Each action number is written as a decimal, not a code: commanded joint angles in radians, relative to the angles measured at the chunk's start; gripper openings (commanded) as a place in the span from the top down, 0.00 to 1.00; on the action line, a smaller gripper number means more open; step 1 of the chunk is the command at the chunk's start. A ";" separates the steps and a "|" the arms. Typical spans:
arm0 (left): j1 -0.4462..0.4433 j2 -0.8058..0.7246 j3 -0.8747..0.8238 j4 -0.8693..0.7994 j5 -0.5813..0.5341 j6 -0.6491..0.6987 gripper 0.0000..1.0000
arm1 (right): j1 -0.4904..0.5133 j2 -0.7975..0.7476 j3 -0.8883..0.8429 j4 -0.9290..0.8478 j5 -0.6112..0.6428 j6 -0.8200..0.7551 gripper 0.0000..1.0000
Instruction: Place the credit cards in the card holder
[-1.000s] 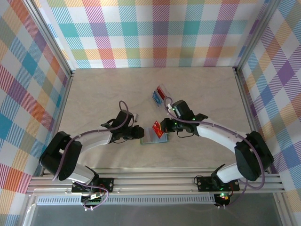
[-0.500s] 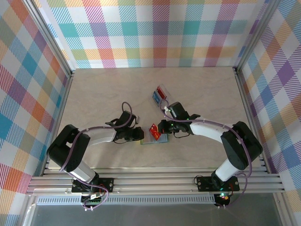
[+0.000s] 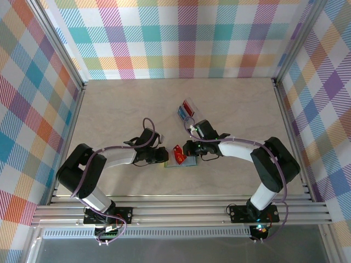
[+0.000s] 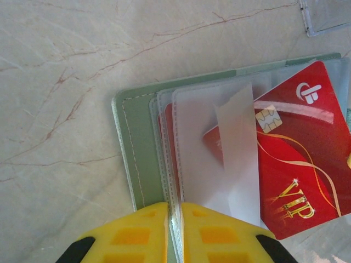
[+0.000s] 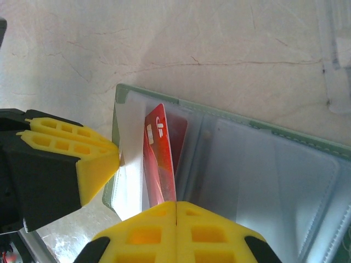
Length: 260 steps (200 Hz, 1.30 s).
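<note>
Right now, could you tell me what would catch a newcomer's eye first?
The red card, pinched in the right hand, lies partly under a clear sleeve of the open green wallet, near the front middle. The left hand pinches the sleeves' edge opposite.

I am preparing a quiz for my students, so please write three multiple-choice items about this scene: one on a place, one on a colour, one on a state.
1. Compared with the card holder, the clear tray lies: A) farther from the arm bases; B) nearer them; C) on top of it.
2. The card in the right gripper is: A) blue; B) green; C) red.
3. The card holder is: A) folded shut; B) open; C) standing on edge.
Answers: 1 A, the top view shows the tray beyond the holder; 2 C, it pinches a red VIP card; 3 B, its clear inner pockets lie exposed.
</note>
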<state>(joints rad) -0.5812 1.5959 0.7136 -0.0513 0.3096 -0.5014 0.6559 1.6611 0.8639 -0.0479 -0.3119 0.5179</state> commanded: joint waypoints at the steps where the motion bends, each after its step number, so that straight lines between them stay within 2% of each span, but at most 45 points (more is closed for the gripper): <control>1: -0.008 0.018 0.007 -0.054 -0.021 -0.001 0.86 | 0.001 0.022 -0.015 0.048 0.005 0.024 1.00; 116: -0.008 0.036 0.012 -0.057 -0.018 -0.002 0.88 | 0.040 0.061 -0.016 0.093 0.063 0.077 1.00; 260: -0.008 0.039 0.013 -0.054 -0.009 -0.009 0.88 | 0.121 0.031 -0.036 0.117 0.125 0.140 1.00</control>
<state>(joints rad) -0.5812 1.6054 0.7193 -0.0528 0.3099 -0.5049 0.7536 1.7065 0.8429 0.0448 -0.1837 0.6380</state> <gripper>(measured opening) 0.118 0.052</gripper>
